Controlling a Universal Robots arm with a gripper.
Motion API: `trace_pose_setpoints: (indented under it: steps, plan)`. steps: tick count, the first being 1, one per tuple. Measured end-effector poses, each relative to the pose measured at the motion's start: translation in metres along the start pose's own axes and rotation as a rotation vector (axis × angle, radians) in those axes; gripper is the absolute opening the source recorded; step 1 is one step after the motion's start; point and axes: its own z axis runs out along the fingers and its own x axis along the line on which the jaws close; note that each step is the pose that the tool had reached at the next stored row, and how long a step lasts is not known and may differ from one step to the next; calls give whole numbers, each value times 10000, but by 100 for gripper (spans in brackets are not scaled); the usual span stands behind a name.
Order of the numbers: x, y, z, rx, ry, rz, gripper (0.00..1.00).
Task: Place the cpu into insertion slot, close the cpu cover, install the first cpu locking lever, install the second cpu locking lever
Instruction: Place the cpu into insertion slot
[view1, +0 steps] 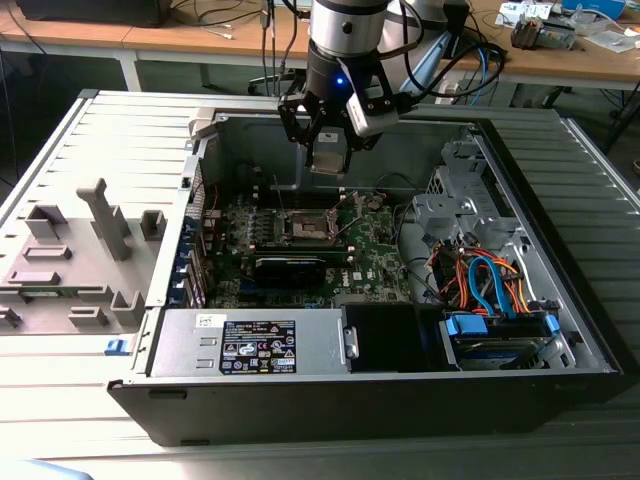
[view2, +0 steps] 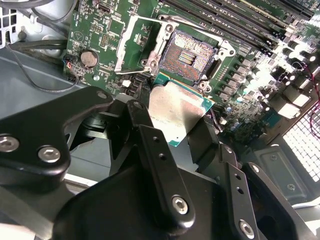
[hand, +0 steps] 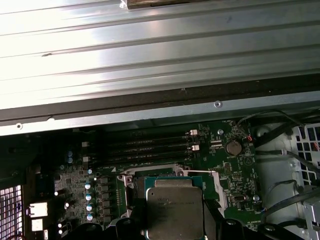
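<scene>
gripper (view1: 328, 160): clamped on cpu (view2: 177, 107), pinched by its edges
cpu: in the air over the board, near slot (view2: 187, 57), not touching
cover (view2: 125, 45): open, slot bare
step: cpu placement, likely
needs: cpu squared to slot, level, gentle descent

A grey ribbed metal table (view1: 60, 420) stands before long wooden desks (view1: 180, 40) strewn with cables (view1: 225, 15).

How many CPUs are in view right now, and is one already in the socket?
1. The cpu is clamped in the gripper, above the motherboard; the insertion slot stands empty, its contacts bare.
</scene>
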Motion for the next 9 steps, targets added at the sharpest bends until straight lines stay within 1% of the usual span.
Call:
trace_pose_setpoints:
  steps: [9]
  plan:
    - [0, 0, 1, 1, -6, 66, 55]
